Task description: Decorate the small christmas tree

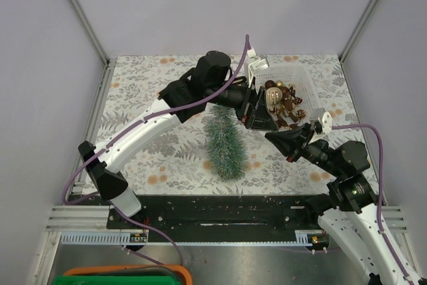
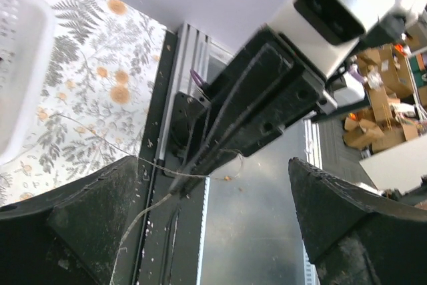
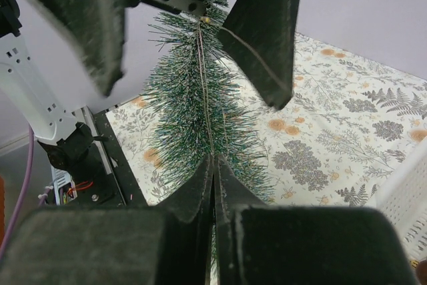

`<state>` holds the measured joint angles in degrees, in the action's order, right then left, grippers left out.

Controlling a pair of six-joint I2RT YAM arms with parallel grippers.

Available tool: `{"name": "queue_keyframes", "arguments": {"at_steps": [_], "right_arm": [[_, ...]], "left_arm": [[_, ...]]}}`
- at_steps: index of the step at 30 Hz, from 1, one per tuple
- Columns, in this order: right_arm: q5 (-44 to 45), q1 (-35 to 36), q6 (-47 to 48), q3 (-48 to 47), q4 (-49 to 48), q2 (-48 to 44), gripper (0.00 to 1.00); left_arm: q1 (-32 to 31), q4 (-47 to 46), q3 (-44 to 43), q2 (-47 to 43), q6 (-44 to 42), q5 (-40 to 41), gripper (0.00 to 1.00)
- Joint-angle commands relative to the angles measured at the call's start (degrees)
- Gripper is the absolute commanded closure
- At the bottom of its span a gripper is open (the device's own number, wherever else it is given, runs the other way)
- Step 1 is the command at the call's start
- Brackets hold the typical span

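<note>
Your right gripper (image 3: 213,165) has its fingers pressed tight together, pinching a thin thread (image 3: 205,91) that runs up toward the left gripper (image 2: 213,171); that one is spread wide and holds nothing, facing the right fingertips; just beyond both, the small christmas tree (image 1: 223,141) rests on the patterned table (image 1: 153,158) between the arms, beside the white basket (image 1: 303,75) of baubles; it lies on its side. Expect the tree to be light and easily nudged; its bristles look soft and springy, so a pinch there will likely slip; take hold low, near the wide end, and steady it while the thread goes on.
</note>
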<state>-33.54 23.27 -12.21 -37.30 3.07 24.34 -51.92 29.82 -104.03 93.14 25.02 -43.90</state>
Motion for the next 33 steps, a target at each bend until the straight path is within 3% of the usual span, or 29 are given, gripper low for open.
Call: {"name": "queue_keyframes", "arguments": {"at_steps": [1,7,11,15,21,28,33], "right_arm": [[0.49,0.46,0.34,-1.73,-1.04,-0.08,1.00],[0.40,0.46,0.17,-1.20,-2.28,0.89,1.00],[0.75,0.46,0.25,-0.93,-2.37,1.06,1.00],[1.37,0.46,0.69,-1.11,-1.84,0.54,1.00],[2.86,0.46,1.13,-1.20,-0.17,-0.52,1.00],[4.18,0.46,1.05,-1.20,-0.26,-0.70,1.00],[6.64,0.46,0.96,-1.20,0.01,-0.96,1.00]], "left_arm": [[0.86,-5.74,-6.26,1.68,3.11,4.79,0.01],[0.42,-8.29,-10.05,3.71,6.36,1.90,0.01],[0.24,-9.43,-8.04,2.66,7.59,-1.27,0.01],[1.12,-7.86,-6.01,0.90,4.61,-0.32,0.01],[5.42,-3.37,-10.41,-0.85,-0.14,3.29,0.01],[5.52,-2.31,-2.86,-5.78,-1.46,-0.21,0.01],[4.11,-2.31,-2.23,-6.92,-2.16,-4.17,0.01]]}}
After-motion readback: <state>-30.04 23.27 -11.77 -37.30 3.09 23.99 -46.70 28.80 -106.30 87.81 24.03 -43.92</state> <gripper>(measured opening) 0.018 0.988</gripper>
